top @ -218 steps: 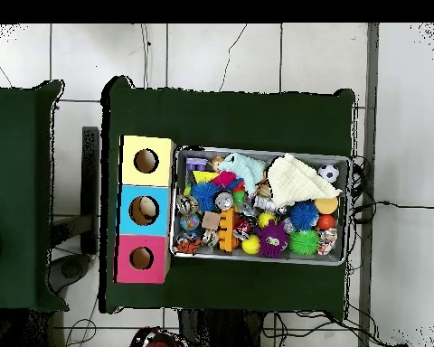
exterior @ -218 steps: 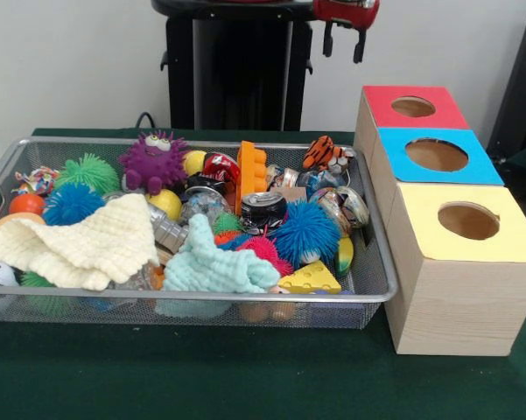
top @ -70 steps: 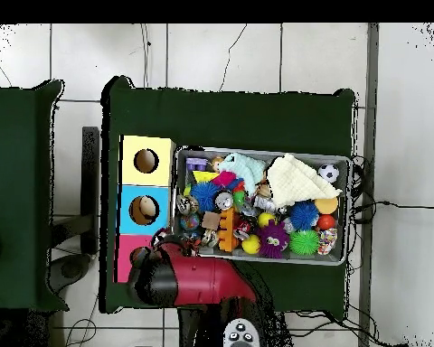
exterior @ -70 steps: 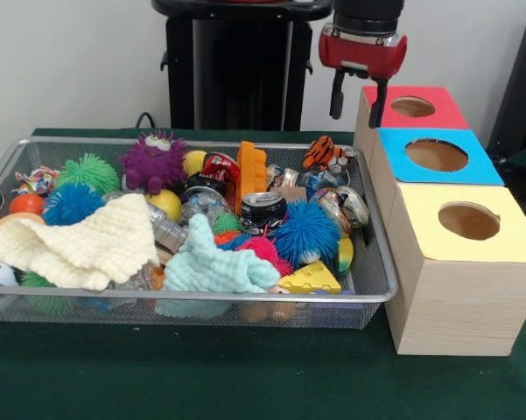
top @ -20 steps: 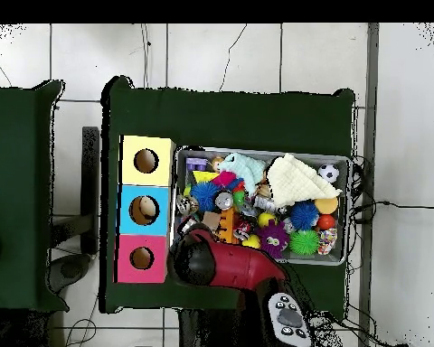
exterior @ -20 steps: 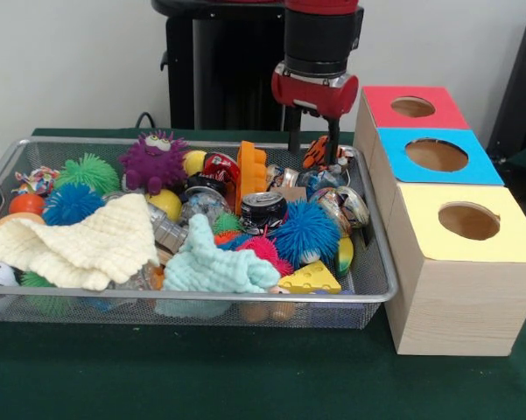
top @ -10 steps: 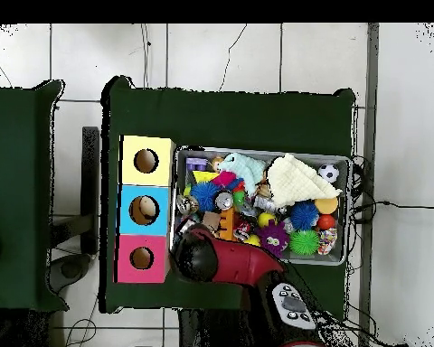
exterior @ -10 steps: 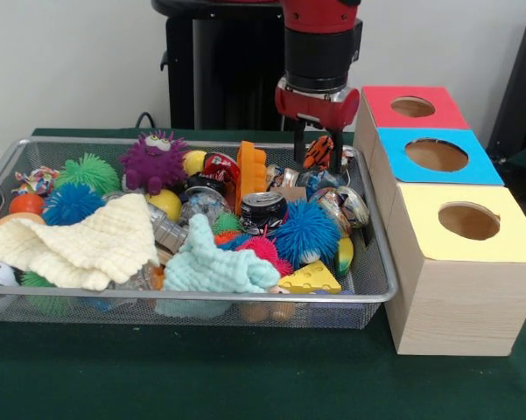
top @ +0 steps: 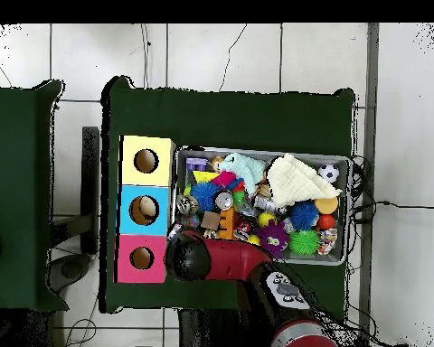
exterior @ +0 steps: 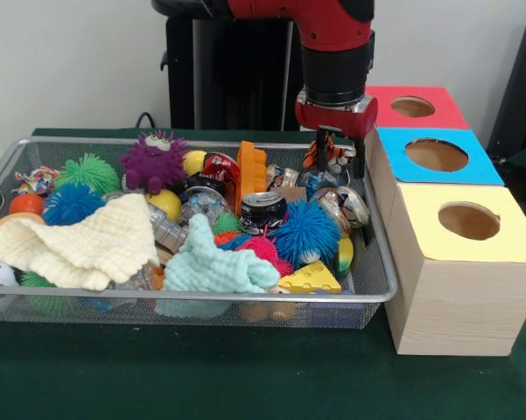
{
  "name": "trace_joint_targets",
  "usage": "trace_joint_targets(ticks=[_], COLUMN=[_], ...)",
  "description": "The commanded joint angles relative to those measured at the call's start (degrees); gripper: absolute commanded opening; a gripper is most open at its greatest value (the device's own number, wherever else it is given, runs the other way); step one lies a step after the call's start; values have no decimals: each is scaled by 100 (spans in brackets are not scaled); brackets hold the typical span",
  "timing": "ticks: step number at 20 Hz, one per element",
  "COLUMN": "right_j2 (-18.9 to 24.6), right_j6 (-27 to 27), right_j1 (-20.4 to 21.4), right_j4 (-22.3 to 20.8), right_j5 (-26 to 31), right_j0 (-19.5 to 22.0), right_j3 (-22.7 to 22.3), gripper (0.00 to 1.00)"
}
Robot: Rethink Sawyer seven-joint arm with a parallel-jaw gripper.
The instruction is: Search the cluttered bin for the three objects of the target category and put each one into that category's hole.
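Note:
A wire mesh bin [exterior: 245,299] holds a heap of toys, balls, cans and cloths. An orange striped tiger toy [exterior: 332,155] lies in its far right corner. My gripper [exterior: 340,164] hangs low over that corner, open, with one finger on each side of the tiger. To the right of the bin stand three wooden boxes, each with a round hole: red top [exterior: 383,108], blue top [exterior: 392,163], yellow top [exterior: 420,238]. In the overhead view my red arm [top: 212,260] covers the bin's corner beside the red box [top: 126,257] and hides the gripper.
A crushed soda can [exterior: 264,208], a blue spiky ball [exterior: 305,231] and an orange block [exterior: 252,171] lie close to the gripper. A purple monster [exterior: 153,160], a cream cloth [exterior: 79,241], a mint cloth [exterior: 214,267] and a cheese wedge [exterior: 309,278] fill other parts of the bin.
My gripper has shifted toward the front camera and dropped lower, from above the bin's far edge down around the tiger toy. Nothing in the bin has moved.

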State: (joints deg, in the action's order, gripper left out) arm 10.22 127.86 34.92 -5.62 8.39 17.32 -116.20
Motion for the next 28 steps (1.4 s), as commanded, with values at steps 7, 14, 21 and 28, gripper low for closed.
trace_joint_targets(ticks=[7, 14, 21, 28], right_j2=[807, 745, 715, 213], right_j6=[-203, -349, -336, 147], right_j1=[217, 766, 1088, 1323], right_j4=[-302, -241, -220, -318], right_j5=[768, 1401, 1776, 1696], right_j0=[332, 428, 423, 25], right_j3=[-242, -193, -176, -193], gripper=[100, 100, 100, 100])
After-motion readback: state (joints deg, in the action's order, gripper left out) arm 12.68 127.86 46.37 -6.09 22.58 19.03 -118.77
